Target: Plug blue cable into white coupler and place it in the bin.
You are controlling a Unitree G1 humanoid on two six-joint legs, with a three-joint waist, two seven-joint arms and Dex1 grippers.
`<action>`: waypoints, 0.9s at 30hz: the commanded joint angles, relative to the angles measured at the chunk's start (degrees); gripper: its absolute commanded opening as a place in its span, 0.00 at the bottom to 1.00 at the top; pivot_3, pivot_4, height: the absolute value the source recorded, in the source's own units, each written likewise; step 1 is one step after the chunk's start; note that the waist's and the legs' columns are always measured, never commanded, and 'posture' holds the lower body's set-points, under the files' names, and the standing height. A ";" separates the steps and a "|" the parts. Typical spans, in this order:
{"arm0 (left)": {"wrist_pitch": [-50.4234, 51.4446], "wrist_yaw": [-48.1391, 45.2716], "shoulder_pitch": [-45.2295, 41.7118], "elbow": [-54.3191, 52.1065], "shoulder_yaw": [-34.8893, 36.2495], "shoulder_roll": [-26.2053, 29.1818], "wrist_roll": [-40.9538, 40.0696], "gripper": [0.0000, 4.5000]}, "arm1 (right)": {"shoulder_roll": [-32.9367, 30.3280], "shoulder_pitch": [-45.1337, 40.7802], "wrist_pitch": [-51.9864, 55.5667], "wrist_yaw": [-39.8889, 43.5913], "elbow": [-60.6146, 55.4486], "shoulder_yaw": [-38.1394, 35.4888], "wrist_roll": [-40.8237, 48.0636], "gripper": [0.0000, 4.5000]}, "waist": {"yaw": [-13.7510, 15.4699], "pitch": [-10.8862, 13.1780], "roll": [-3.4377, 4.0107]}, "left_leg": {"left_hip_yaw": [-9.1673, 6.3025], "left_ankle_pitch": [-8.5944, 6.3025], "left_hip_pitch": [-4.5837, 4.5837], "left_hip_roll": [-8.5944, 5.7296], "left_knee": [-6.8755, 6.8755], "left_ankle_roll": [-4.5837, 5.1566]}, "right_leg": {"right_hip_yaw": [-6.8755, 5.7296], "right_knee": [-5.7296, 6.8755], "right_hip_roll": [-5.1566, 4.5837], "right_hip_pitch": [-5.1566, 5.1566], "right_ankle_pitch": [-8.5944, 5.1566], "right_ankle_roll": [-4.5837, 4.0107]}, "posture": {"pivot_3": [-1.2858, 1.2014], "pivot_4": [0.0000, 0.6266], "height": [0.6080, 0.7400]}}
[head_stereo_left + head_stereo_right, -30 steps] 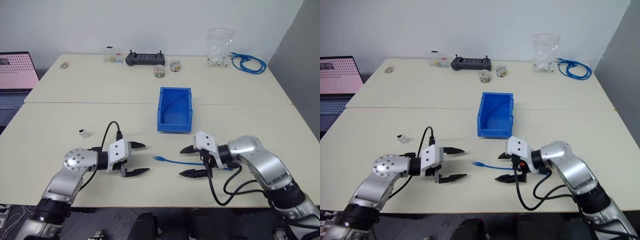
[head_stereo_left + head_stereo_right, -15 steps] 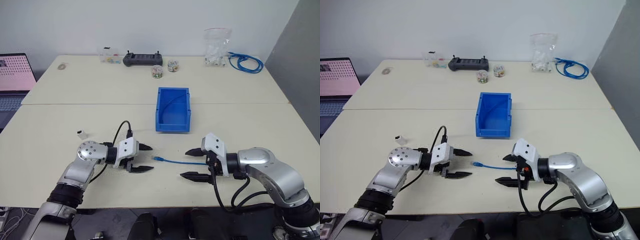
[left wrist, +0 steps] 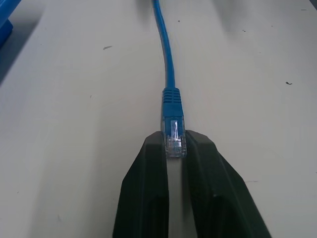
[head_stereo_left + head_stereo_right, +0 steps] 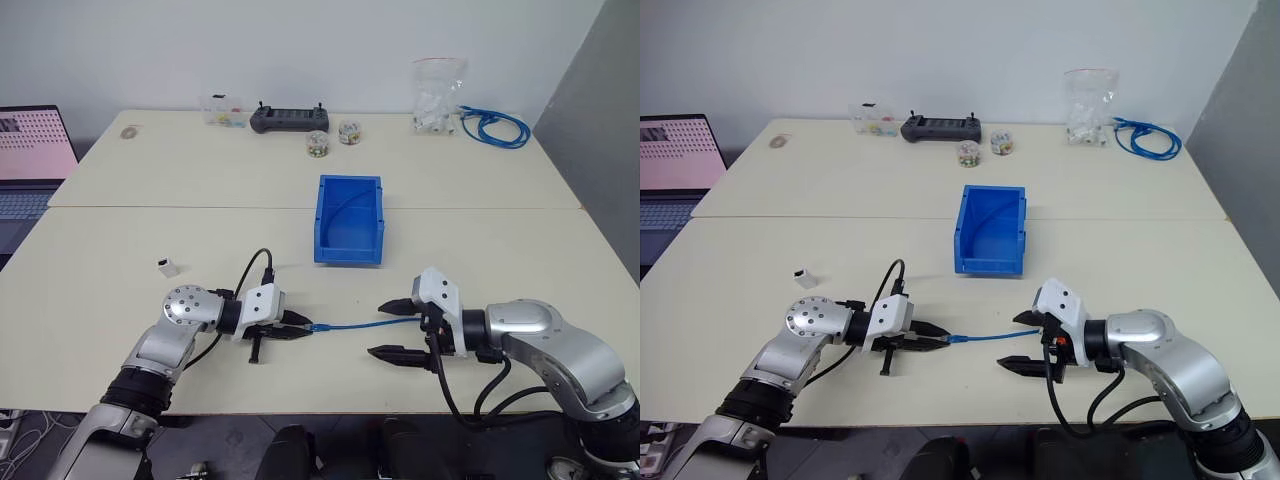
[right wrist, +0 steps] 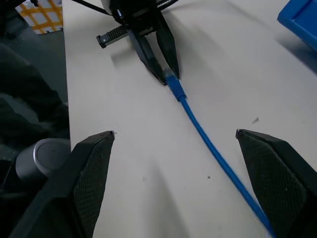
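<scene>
The blue cable (image 4: 365,323) lies nearly straight on the near table between my two grippers. My left gripper (image 4: 305,328) is shut on its clear plug (image 3: 173,138), which is pinched between the two black fingertips (image 3: 200,148). My right gripper (image 4: 378,329) stands wide open at the cable's other end, one finger on each side of the cable (image 5: 208,144). The white coupler (image 4: 168,267) sits alone on the table, left of my left arm and apart from it. The blue bin (image 4: 321,220) stands beyond the cable at the table's middle.
On the far table are a coiled blue cable bundle (image 4: 492,126), a clear bag of parts (image 4: 437,95), a black controller (image 4: 289,117), two small jars (image 4: 318,143) and a small clear box (image 4: 225,110). A laptop (image 4: 30,160) sits off the left edge.
My left gripper moved up to the cable's plug end and shut on it. My right gripper stayed open around the other end.
</scene>
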 commanded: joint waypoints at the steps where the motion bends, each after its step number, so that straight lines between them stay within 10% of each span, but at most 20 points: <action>1: 0.13 0.67 0.48 0.29 -1.51 -0.01 2.32 0.05 | -1.33 1.52 -2.83 0.44 -3.79 -1.08 1.32 0.93 | 0.00 0.00 -0.01 | 0.00 0.00 0.00 0.00 0.00 0.00 | 0.00 0.00 0.00 0.01 0.00 0.00 | 0.52 0.24 1.00; 16: 38.74 9.51 -6.75 -17.40 7.69 -8.39 -21.21 0.05 | -0.91 12.47 5.74 -7.22 -12.17 -15.83 22.07 0.93 | 0.30 0.01 -0.13 | -0.08 0.00 -0.04 0.01 0.05 0.00 | -0.03 -0.01 0.01 0.04 -0.02 0.06 | 0.52 0.24 1.00; 27: 67.70 13.04 -6.38 -23.93 15.99 -7.64 -45.18 0.05 | 10.41 4.44 7.82 -24.49 -6.31 -19.69 41.54 0.93 | -0.32 0.02 -0.14 | -0.07 0.01 -0.01 0.04 0.04 -0.02 | 0.01 0.01 0.05 0.04 -0.02 0.07 | 0.52 0.24 1.00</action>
